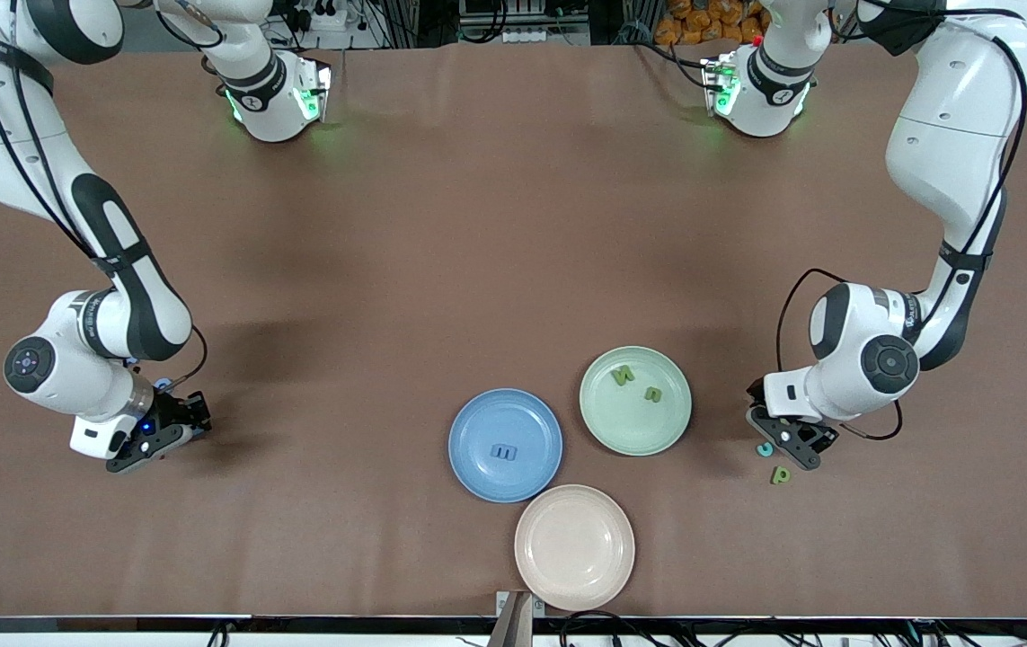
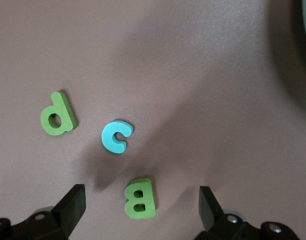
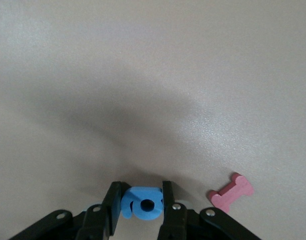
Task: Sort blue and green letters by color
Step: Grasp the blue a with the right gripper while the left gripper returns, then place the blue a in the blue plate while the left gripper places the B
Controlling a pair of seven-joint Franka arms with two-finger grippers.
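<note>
Looking across the worktop [image 1: 495, 252], you see three plates. Your left wrist view adds the left gripper [image 2: 143, 202], jaws wide, over a green B [image 2: 140, 198]. Your right wrist view shows the right gripper [image 3: 141, 202] clamping a blue letter [image 3: 143, 203] beside a pink piece [image 3: 231, 191].

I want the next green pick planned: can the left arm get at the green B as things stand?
Probably yes: the left gripper hangs open over the green B, nothing covering it.

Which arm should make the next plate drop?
Right. Its end effector is already shut on a blue letter for the blue plate; the left end effector hangs open over loose letters.
</note>
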